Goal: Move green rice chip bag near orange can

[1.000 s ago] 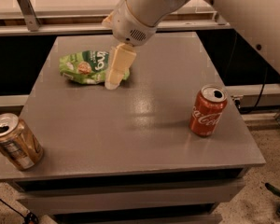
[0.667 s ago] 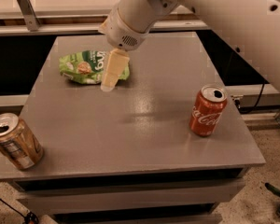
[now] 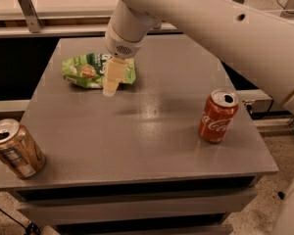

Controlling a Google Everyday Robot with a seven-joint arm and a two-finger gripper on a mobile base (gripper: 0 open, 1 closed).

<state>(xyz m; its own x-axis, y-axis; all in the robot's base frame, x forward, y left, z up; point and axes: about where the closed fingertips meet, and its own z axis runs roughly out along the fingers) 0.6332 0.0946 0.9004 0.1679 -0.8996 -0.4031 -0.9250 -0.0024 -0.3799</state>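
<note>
Camera view: the arm (image 3: 210, 23) is cut off at the top and right edges. Its gripper (image 3: 111, 82) hangs at 11 o'clock on the table (image 3: 147, 146), hiding part of the one bag (image 3: 83, 72); open or closed, I cannot tell. There are two cans: the orange can (image 3: 17, 151) at 8 o'clock, well apart from the bag, and a red can (image 3: 218, 117) at 3 o'clock.

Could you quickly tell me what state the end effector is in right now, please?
End effector: at the right end of the green rice chip bag; it is not holding the bag, but whether it is open or closed cannot be told.
</note>
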